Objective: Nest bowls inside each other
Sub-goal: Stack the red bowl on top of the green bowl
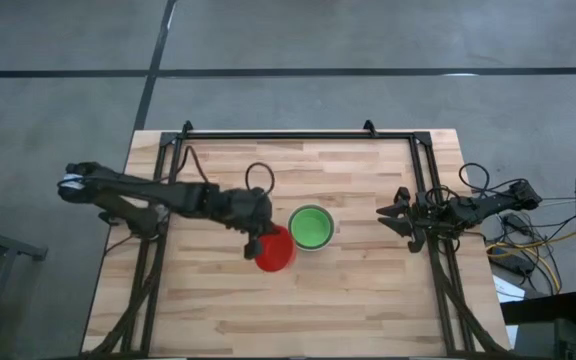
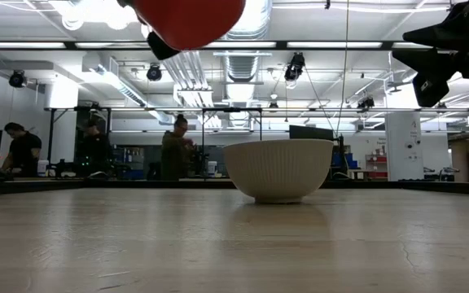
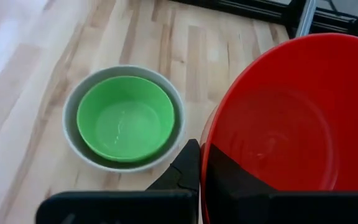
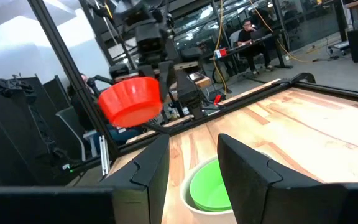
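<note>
Left gripper (image 1: 259, 243) clamped on the rim of the red bowl (image 1: 275, 248), lifted clear of the table (image 1: 368, 300) near its middle, probably for carrying over the stack. Right gripper (image 1: 396, 218) with fingers apart, empty, parked by the right edge. White-grey bowl (image 1: 311, 228) at table centre, already cradling a green bowl (image 3: 125, 117). Green liner hidden in the low view behind the ribbed white wall, plain from above.

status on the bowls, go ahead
Left gripper shut on red bowl, lifted beside green bowl nested in white bowl. Right gripper open, waiting. Nothing between.
</note>
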Available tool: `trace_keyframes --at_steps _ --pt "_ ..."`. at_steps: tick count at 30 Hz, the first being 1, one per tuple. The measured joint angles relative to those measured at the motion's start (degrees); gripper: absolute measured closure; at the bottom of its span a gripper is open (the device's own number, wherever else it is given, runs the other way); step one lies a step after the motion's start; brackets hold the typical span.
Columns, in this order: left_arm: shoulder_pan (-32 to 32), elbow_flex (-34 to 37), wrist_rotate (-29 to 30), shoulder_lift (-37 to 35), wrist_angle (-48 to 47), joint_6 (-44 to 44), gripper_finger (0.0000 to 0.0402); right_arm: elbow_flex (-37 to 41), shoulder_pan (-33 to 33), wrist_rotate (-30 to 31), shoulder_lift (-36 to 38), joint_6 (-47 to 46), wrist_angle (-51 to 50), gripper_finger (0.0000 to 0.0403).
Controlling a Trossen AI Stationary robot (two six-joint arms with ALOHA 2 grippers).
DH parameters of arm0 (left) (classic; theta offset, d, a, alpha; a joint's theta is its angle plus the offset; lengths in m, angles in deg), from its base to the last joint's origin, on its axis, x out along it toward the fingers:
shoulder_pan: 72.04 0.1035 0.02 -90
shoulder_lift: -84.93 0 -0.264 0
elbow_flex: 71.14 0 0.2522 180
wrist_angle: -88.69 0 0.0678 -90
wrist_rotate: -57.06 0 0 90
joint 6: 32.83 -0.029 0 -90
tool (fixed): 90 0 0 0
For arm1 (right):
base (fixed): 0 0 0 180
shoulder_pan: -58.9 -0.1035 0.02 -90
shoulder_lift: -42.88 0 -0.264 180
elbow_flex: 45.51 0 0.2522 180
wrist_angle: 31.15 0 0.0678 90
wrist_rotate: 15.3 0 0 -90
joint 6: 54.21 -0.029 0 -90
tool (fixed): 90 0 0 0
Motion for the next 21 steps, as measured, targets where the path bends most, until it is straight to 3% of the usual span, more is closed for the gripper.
trace_keyframes --at_steps 12,21 --pt "10.1 0.0 -14.6 2.4 2.1 -8.8 0.0397 0.0 0.0 0.0 0.0 0.0 0.0 0.0271" --pt "12.2 -1.2 -17.9 7.7 5.7 -8.4 0.0397 0.0 0.0 0.0 0.0 0.0 0.0 0.0271"
